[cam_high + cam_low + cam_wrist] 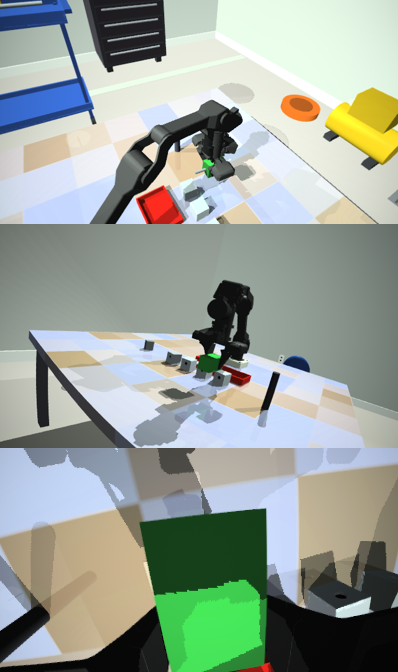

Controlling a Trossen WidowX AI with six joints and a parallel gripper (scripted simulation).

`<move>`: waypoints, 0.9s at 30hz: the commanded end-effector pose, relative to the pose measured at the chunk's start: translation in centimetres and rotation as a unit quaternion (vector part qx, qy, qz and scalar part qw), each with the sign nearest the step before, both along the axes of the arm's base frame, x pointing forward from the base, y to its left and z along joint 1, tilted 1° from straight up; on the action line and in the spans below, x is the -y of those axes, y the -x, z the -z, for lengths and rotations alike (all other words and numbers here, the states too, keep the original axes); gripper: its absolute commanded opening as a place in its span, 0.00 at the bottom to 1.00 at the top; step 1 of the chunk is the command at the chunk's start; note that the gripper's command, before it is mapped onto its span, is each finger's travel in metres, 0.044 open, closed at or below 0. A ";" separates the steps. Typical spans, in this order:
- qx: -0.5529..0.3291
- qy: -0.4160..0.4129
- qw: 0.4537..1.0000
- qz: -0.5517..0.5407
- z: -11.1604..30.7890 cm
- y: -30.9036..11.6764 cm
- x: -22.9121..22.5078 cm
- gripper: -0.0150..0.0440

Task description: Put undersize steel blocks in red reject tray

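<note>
1. Gripping the green gauge between both fingers of the gripper, raised above the tabletop. In the top view, pointing the pale pin sideways out of the green body, clear of every visible bore.
2. Near and below the gauge, standing on the tabletop, in order away from the black post: first block, second block, third block, fourth block; well apart from these, fifth block.
3. At right in the wrist view, showing a dark bore: one steel block; cannot tell which.
4. Just beside the row, on the arm-base side: red reject tray. Outside it: all five blocks.
5. Past the tray: pale arm base.
6. Beyond the table, on the floor: orange ring, yellow cylinder, blue cart; farther back, black drawer cabinet.
</note>
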State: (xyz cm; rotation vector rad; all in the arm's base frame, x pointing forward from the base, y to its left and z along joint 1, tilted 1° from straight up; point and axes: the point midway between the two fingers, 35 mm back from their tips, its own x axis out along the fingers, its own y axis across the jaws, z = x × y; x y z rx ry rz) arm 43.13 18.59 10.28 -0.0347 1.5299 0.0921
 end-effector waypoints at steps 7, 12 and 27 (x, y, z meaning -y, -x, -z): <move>0.001 0.000 1.000 0.007 2.0 -0.4 0.1 0.25; 0.001 0.000 1.000 0.007 3.2 -0.6 0.2 0.25; 0.001 0.000 1.000 0.007 5.6 -1.4 0.2 0.25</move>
